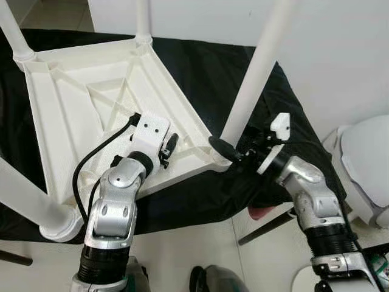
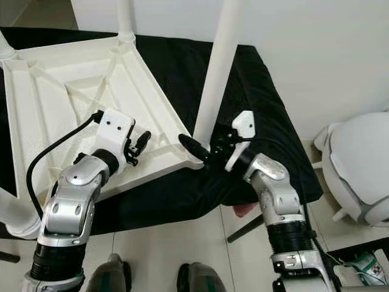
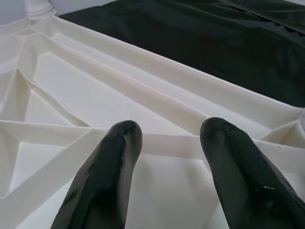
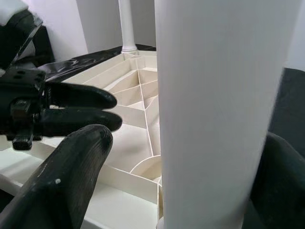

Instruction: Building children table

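A white plastic children's table (image 1: 73, 103) lies upside down on a black cloth, its ribbed underside facing up. Legs stand up from its corners. My right gripper (image 1: 226, 149) is at the near right corner, open around the base of that corner's leg (image 1: 258, 67); in the right wrist view the leg (image 4: 214, 109) sits between the two black fingers (image 4: 71, 176). My left gripper (image 1: 172, 143) hovers open just above the underside ribs (image 3: 157, 109) near the same corner, with nothing between its fingers (image 3: 112, 171).
The black cloth (image 1: 200, 67) covers a low surface that ends close in front of me. A white rounded object (image 1: 364, 164) stands on the floor at the right. A white wall is behind. My feet (image 2: 194, 277) are on the tiled floor.
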Robot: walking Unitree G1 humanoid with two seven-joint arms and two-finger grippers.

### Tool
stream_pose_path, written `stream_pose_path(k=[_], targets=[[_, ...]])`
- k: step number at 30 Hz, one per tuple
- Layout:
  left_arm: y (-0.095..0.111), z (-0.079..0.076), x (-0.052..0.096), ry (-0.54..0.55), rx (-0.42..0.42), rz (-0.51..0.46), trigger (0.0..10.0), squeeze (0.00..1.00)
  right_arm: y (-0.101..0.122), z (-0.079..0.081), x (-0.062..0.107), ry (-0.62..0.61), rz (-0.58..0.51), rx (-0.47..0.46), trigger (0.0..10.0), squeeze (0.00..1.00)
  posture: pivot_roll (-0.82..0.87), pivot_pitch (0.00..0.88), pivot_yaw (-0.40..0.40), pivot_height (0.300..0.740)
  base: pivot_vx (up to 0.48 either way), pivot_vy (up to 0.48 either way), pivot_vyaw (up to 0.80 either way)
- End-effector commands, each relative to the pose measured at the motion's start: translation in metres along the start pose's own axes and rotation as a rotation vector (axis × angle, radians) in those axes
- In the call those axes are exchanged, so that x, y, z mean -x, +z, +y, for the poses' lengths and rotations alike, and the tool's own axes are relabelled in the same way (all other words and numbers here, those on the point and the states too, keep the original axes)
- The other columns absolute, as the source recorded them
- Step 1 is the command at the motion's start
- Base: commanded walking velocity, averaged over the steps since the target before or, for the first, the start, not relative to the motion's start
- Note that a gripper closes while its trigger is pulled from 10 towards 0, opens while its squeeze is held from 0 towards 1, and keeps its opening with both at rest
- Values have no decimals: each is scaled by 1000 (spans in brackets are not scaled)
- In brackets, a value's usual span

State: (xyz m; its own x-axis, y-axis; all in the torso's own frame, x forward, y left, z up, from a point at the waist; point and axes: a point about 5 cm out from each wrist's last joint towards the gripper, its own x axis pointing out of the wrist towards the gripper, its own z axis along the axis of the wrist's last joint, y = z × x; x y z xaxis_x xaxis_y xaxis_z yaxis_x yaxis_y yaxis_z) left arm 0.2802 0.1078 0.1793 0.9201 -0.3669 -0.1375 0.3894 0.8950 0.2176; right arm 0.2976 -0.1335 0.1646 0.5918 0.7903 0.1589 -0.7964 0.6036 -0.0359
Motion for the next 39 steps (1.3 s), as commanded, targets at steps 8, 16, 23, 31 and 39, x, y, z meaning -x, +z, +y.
stream_pose_path(k=[8,16,23,31,39], targets=[[-5,6,-7,101,108,-14,10000,0,-5,-2,-16,-76,-7,14,10000,0,-8,64,-110,740,0,0,0],[-4,-8,3,-66,67,-69,10000,0,-10,-6,-16,-120,18,8,10000,0,-11,65,-104,740,0,0,0],[-7,-13,26,-167,1,-118,10000,0,-15,-13,-8,-160,48,2,10000,0,1,56,-110,740,0,0,0],[-4,-19,44,-287,-14,-152,10000,0,-19,-19,-5,-144,78,23,10000,0,20,47,-117,740,0,0,0],[3,-34,47,-389,10,-187,10000,0,-24,-24,3,-33,155,30,10000,0,16,39,-110,740,0,0,0]])
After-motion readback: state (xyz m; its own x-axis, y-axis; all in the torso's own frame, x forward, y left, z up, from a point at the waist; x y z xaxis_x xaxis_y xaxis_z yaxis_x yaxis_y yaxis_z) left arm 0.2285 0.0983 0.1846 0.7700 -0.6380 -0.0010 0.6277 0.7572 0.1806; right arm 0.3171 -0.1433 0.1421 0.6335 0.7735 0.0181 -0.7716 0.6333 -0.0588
